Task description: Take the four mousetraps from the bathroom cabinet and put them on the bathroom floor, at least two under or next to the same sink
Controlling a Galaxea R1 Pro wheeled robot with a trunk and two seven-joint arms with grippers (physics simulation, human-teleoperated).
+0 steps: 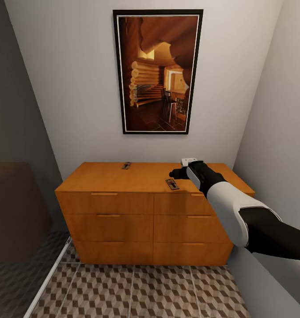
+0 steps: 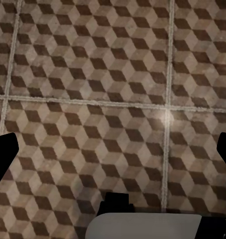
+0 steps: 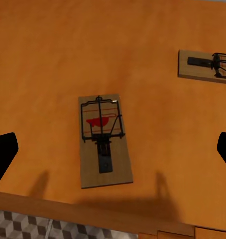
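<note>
Mousetraps are seen lying flat on the cabinet [image 1: 123, 176] top: one [image 1: 172, 184] near the front edge, just beside the right gripper [image 1: 178, 173], another [image 1: 126, 165] well apart toward the wall. The right gripper is spread wide above the near trap, empty. The left gripper [image 2: 113, 149] is likewise held wide, empty, over the bathroom floor [image 2: 93, 74].

Right arm extended, both grippers spread wide.

In the head view the right arm [image 1: 238, 212] reaches forward and up from the lower right, its dark upper segment leading into a white forearm shell and a black wrist, ending in the right gripper [image 1: 178, 173], pointed away from the camera. In the right wrist view its two black fingertips [image 3: 3, 157] sit far apart, holding nothing. The left gripper's fingertips [image 2: 3, 154] are likewise parted wide and empty.
</note>
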